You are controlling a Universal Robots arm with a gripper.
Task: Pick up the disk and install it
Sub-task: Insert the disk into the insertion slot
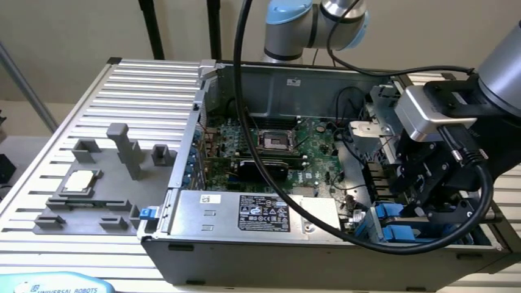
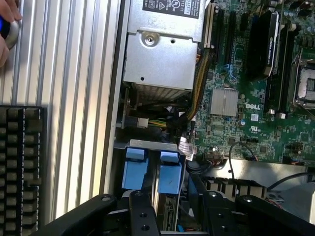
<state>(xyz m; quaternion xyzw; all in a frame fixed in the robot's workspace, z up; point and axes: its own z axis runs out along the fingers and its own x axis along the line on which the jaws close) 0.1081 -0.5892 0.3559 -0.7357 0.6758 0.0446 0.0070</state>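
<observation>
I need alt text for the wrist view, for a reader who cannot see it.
The black pincer hangs over the blue-railed disk, which stands edge-on in the drive bay of an open computer case. A silver power supply and a green motherboard lie beyond.

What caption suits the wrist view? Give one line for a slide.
The gripper at the blue-railed disk in the drive bay, beside the silver power supply and green motherboard.

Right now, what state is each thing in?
Computer case: open, side panel off.
Disk: on edge in the drive bay.
Gripper: low over the disk at the bay.
Small chip: lying on the grey fixture outside the case.
</observation>
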